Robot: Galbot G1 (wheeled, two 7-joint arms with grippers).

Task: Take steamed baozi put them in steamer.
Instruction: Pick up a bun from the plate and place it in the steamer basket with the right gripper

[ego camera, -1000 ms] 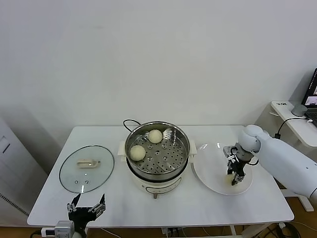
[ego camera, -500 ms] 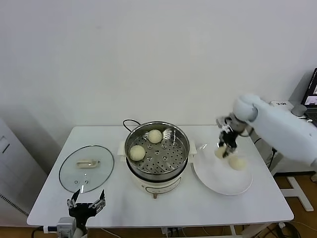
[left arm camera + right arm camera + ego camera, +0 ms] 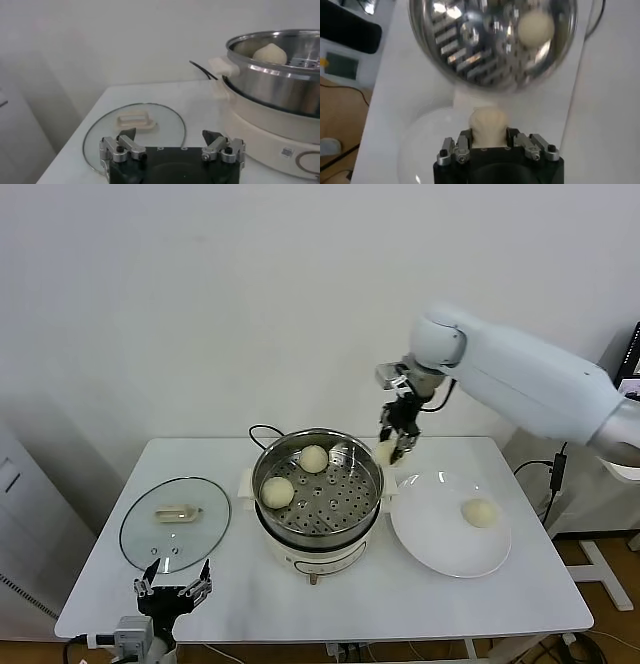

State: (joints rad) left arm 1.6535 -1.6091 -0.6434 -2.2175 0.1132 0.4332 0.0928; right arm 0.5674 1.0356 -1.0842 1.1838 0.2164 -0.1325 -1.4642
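White table (image 3: pixel 450 604) carries everything: a glass lid (image 3: pixel 175 524) toward its left end, the steamer (image 3: pixel 318 484) in the middle on its white pot base, and a plate (image 3: pixel 440 529) to the right, its rim close beside the pot's handle. Bare tabletop runs along the front edge and between lid and pot. A black cord trails behind the steamer toward the wall.

The right arm reaches in from the right, raised well above the table, its wrist bent so the right gripper (image 3: pixel 390 446) points down. It hangs over the gap between the steamer's right rim and the plate's back-left edge. Its fingers are clamped on a baozi (image 3: pixel 385 452), which sits between them and pokes out below; the right wrist view shows the same bun (image 3: pixel 489 122) gripped, with the steamer's holed floor beyond it.

Two baozi lie inside the steamer, one at the left (image 3: pixel 277 491) and one at the back (image 3: pixel 313 458). One more (image 3: pixel 480 512) rests on the plate's right part.

The left gripper (image 3: pixel 173 594) is parked low at the table's front-left edge, just before the lid, fingers spread apart and empty.
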